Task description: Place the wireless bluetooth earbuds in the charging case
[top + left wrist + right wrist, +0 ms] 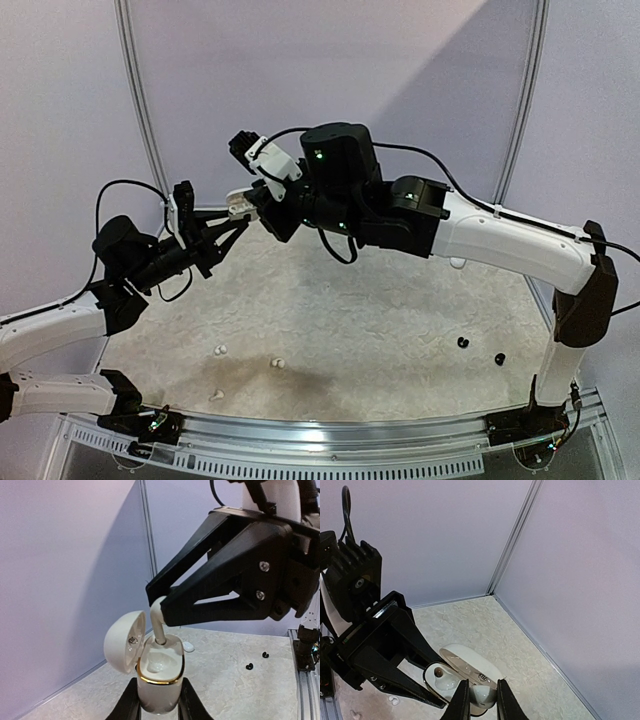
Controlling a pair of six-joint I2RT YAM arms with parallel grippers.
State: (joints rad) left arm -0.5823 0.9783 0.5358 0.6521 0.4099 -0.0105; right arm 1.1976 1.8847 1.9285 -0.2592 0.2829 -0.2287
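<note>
My left gripper [159,687] is shut on an open white charging case [159,677] with a gold rim, held upright in the air, its lid [125,639] swung open to the left. My right gripper [481,694] is shut on a white earbud [483,696]; its stem [158,626] stands in the case's far slot. The near slot [156,664] is empty. In the top view both grippers, left [236,214] and right [256,204], meet just left of centre above the table. Loose white earbuds [220,350] [278,362] [216,396] lie front left, and two black earbuds [462,342] [499,358] lie at the right.
A closed white pebble-shaped case [188,646] lies on the table beyond the held case. The grey side wall and corner post [512,550] stand close behind the grippers. The metal rail [330,440] runs along the table's near edge.
</note>
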